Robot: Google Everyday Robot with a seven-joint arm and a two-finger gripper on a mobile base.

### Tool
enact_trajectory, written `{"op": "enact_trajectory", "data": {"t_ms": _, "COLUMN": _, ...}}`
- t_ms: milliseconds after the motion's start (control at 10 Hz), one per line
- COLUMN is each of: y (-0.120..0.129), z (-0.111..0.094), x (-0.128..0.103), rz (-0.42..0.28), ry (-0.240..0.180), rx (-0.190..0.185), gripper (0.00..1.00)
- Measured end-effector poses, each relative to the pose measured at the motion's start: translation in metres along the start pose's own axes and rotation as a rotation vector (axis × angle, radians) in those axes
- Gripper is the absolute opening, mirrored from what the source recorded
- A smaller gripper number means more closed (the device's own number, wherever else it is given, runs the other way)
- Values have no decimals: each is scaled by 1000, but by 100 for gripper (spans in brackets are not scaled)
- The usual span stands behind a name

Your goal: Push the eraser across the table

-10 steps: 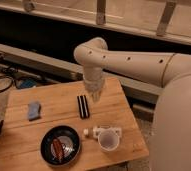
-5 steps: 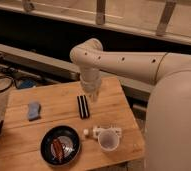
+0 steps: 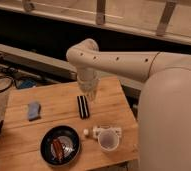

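Observation:
The eraser (image 3: 82, 106) is a long narrow black block with two pale lines down its length. It lies near the middle of the light-brown wooden table (image 3: 54, 97), pointing front to back. My gripper (image 3: 91, 95) hangs from the white arm, pointing down, just right of the eraser's far end and well above the tabletop.
A grey-blue soft pad (image 3: 34, 110) lies at the table's left. A black round dish (image 3: 60, 146) with food sits at the front. A clear cup (image 3: 108, 140) and a small white piece (image 3: 86, 132) sit front right. Cables (image 3: 1, 82) lie on the floor left.
The arm has moved slightly left, bringing my gripper a little nearer the eraser's far end. The eraser has not visibly moved.

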Motion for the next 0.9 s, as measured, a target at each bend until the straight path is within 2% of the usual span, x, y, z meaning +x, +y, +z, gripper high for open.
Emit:
{"op": "enact_trajectory", "data": {"t_ms": 100, "y": -2, "z": 1, "x": 1, "rz": 13, "ry": -5, "rx": -7, "gripper": 9}}
{"op": "enact_trajectory", "data": {"t_ms": 200, "y": -8, "z": 4, "x": 3, "rz": 44, "ry": -34, "rx": -31, "gripper": 9}}
{"op": "enact_trajectory", "data": {"t_ms": 300, "y": -20, "z": 6, "x": 6, "rz": 84, "ry": -84, "rx": -55, "gripper": 9}}
{"op": "enact_trajectory", "data": {"t_ms": 400, "y": -38, "z": 13, "x": 12, "rz": 140, "ry": -159, "rx": -90, "gripper": 9}}
{"op": "enact_trajectory", "data": {"t_ms": 500, "y": -49, "z": 18, "x": 15, "rz": 176, "ry": -211, "rx": -127, "gripper": 9}}
{"op": "enact_trajectory", "data": {"t_ms": 700, "y": -64, "z": 29, "x": 14, "rz": 206, "ry": -252, "rx": -164, "gripper": 9}}
{"op": "enact_trajectory", "data": {"t_ms": 900, "y": -82, "z": 41, "x": -1, "rz": 237, "ry": -253, "rx": -164, "gripper": 9}}
